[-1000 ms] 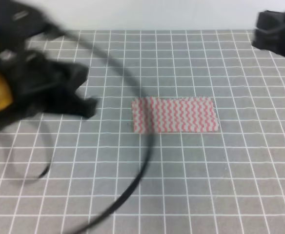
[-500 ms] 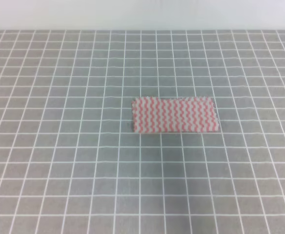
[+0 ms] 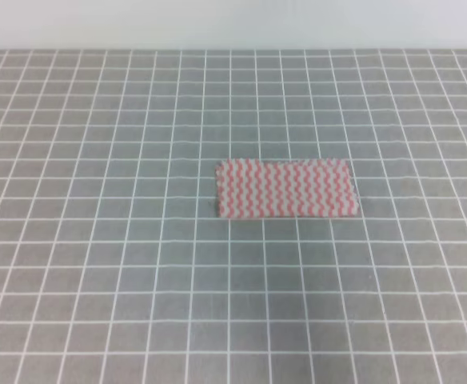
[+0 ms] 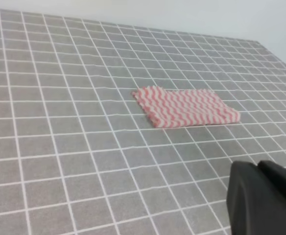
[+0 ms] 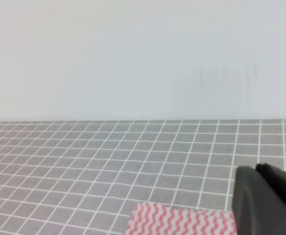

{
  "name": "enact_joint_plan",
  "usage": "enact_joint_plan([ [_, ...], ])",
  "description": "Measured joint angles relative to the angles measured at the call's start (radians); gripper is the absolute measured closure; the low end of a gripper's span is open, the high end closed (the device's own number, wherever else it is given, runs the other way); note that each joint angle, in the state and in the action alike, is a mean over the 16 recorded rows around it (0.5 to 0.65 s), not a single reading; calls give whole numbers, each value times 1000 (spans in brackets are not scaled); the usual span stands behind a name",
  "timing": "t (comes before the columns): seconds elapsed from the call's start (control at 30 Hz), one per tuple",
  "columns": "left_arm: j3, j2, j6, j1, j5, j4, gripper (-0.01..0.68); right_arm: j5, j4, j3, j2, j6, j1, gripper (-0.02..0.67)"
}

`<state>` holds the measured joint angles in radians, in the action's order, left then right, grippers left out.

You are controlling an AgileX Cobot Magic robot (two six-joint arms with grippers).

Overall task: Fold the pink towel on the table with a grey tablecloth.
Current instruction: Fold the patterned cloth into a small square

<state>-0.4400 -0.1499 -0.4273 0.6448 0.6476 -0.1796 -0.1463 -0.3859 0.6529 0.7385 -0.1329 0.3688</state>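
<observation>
Pink towel (image 3: 286, 189), one, folded, on grey-clothed table (image 3: 97, 264)

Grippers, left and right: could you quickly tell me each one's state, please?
Left gripper: only a dark edge shows; cannot be told.
Right gripper: the same; cannot be told.

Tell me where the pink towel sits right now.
In the exterior high view the pink towel lies folded into a rectangle, slightly right of centre on the table with a grey tablecloth, with no gripper near it.
</observation>
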Motion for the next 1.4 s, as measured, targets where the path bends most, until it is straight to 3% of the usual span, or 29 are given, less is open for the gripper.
enact_joint_plan([
  [0.67,0,-1,0,0,12,-4,673,-276,-18,-5,40,-75,0,665],
  [0.97,0,-2,0,0,12,-4,673,-338,-33,-24,39,-165,0,665],
  [1.4,0,-2,0,0,13,-4,673,-338,-171,-35,39,-326,0,665],
])
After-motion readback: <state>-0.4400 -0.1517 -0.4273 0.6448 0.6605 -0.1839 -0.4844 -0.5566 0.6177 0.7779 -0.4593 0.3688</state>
